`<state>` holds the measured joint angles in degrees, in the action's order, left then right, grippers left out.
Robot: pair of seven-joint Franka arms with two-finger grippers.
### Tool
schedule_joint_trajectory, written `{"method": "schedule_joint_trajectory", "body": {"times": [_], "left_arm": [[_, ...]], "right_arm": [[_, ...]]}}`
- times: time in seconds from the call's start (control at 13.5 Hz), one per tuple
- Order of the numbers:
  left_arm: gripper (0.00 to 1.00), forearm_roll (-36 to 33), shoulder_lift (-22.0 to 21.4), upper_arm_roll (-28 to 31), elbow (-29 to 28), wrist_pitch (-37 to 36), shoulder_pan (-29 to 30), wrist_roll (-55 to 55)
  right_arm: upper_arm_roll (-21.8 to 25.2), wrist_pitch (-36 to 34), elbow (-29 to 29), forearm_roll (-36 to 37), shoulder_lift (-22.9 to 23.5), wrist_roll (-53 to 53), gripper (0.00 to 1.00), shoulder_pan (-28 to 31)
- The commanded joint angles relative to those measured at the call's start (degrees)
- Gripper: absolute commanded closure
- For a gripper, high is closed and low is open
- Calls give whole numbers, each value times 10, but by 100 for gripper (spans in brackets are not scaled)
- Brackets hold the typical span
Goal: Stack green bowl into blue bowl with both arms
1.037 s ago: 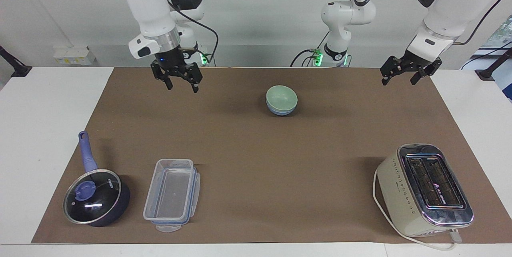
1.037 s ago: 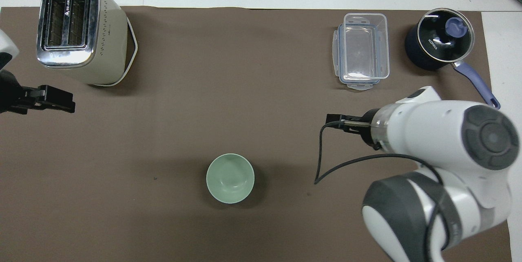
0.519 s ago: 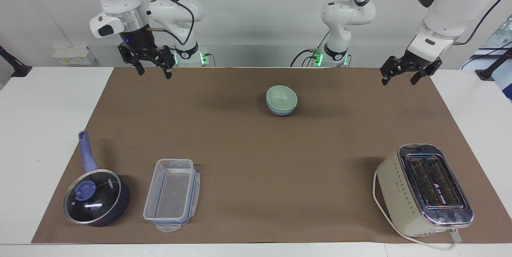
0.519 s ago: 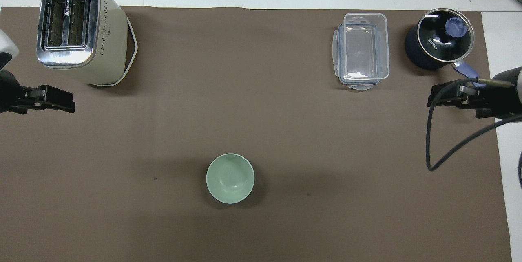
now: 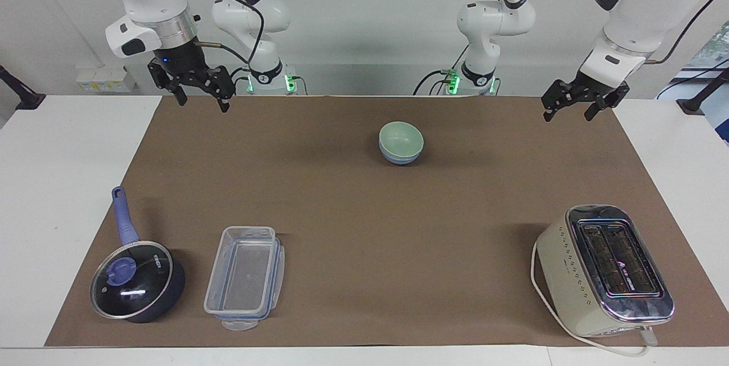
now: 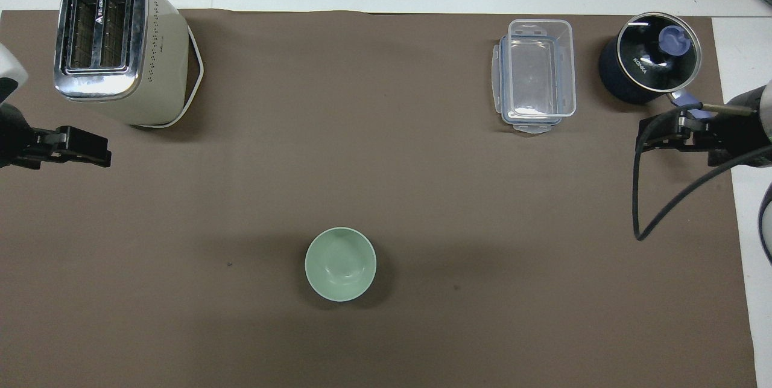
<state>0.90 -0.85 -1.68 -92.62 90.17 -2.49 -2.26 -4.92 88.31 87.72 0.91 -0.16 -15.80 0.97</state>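
The green bowl [image 5: 401, 136] sits nested inside the blue bowl [image 5: 398, 157] on the brown mat, midway between the two arms and close to the robots. In the overhead view only the green bowl [image 6: 341, 263] shows; the blue bowl is hidden under it. My right gripper [image 5: 203, 105] is open and empty, raised over the mat's edge at the right arm's end; it also shows in the overhead view [image 6: 644, 138]. My left gripper [image 5: 567, 118] is open and empty, raised over the mat at the left arm's end, and also shows overhead [image 6: 102, 151]. Both are well apart from the bowls.
A cream toaster [image 5: 605, 269] stands far from the robots at the left arm's end. A clear plastic container [image 5: 245, 275] and a dark blue lidded saucepan [image 5: 136, 280] lie far from the robots at the right arm's end.
My right gripper has risen and drawn away from the bowls toward its own end of the table. The left arm and the bowls have not moved.
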Motion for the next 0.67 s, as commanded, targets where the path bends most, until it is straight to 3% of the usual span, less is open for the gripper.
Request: {"method": "schedule_joint_trajectory", "body": {"times": [0.0,0.59], "left_arm": [[0,-9,-3,-2,1,-7,2,-6],[0,-9,-3,-2,1,-7,2,-6]], "right_arm": [[-5,-12,-6,0,0,11,0,6],[-6,-6,-5,-3,-1,7,0,5]]}}
